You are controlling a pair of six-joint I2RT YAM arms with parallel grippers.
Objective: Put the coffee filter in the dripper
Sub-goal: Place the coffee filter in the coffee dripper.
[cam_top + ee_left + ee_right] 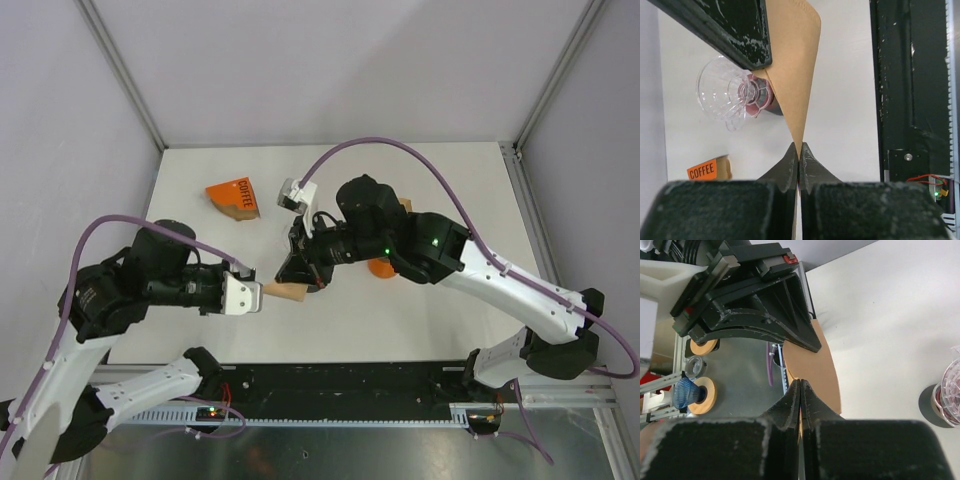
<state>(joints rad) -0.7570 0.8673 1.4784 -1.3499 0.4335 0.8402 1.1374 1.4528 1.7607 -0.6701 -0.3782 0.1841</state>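
Lighting's bright and even from above, so the white desk (440, 300) only gets soft, faint shadows under the arms. Top view is sharp, no real glare. In both wrist views the dark pads (715, 210) along the bottom edge are fuzzy and out of focus, and the desk looks a bit washed out.

One brown coffee filter (285, 291) is held in the air, and one clear dripper (720, 92) and one orange packet (233, 198) marked COFFEE are counted on a single white bench (440, 190). Two robot arms are seen, a left arm (120, 290) and a right arm (450, 255).
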